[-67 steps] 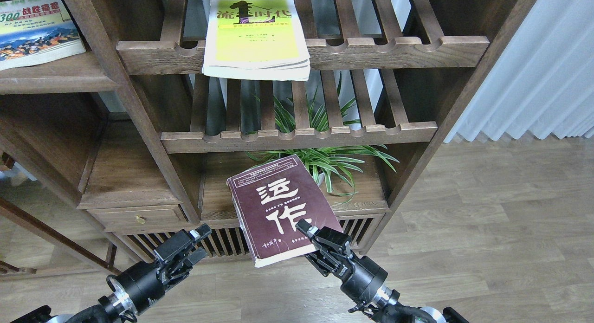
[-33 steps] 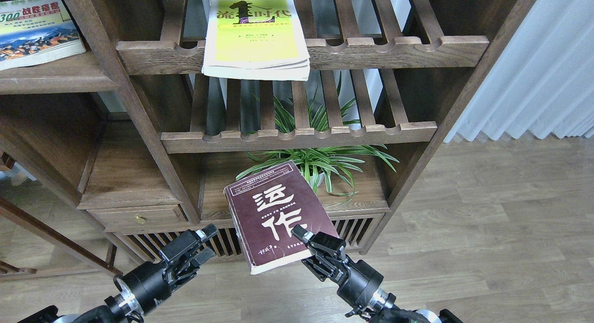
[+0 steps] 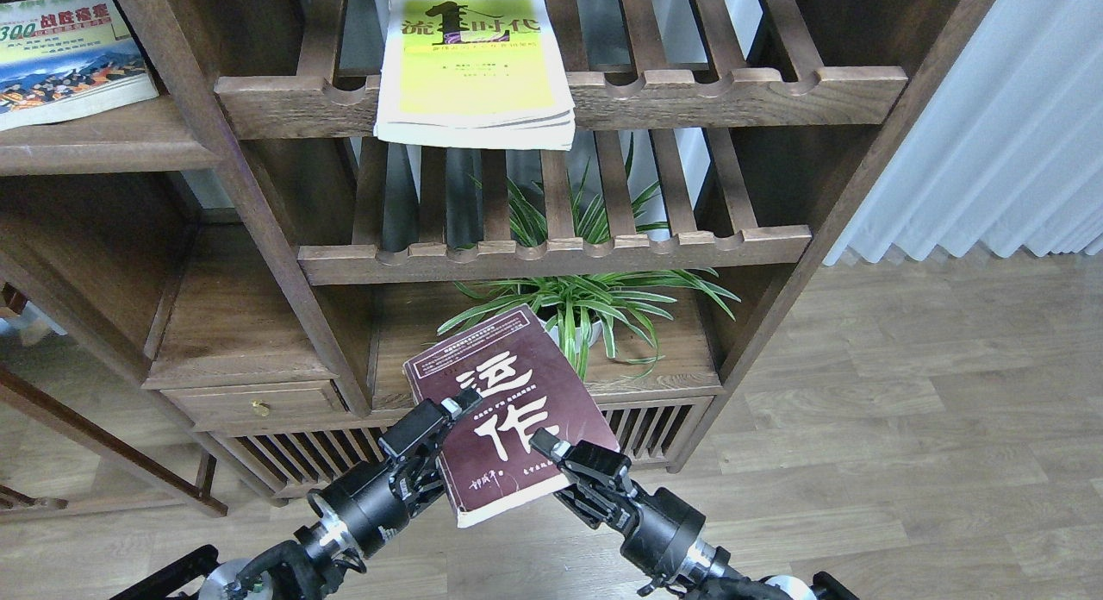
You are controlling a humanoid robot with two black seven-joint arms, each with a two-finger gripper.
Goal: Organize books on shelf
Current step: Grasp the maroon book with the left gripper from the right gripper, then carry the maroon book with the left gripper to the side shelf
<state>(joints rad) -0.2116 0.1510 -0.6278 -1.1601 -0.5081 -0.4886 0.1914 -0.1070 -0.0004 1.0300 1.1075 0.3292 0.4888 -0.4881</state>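
My right gripper (image 3: 558,464) is shut on the lower right corner of the thick dark maroon book (image 3: 508,406) and holds it tilted in the air in front of the cabinet's lower part. My left gripper (image 3: 445,446) is open at the book's left edge, with its upper finger (image 3: 431,421) over the cover; its lower finger is hidden. The yellow-green book (image 3: 476,65) lies flat on the upper slatted rack and overhangs its front rail. The white "300" book (image 3: 69,53) lies on the solid flat shelf (image 3: 103,152) at the top left.
A potted spider plant (image 3: 595,311) stands on the low board behind the held book. Two slatted racks (image 3: 560,259) with notched rails are above it. A small drawer (image 3: 258,403) is at the lower left. A white curtain (image 3: 991,134) and wood floor are at right.
My left gripper has swung right and up from the lower left to the maroon book's left edge. The book and my right gripper have shifted slightly left and down.
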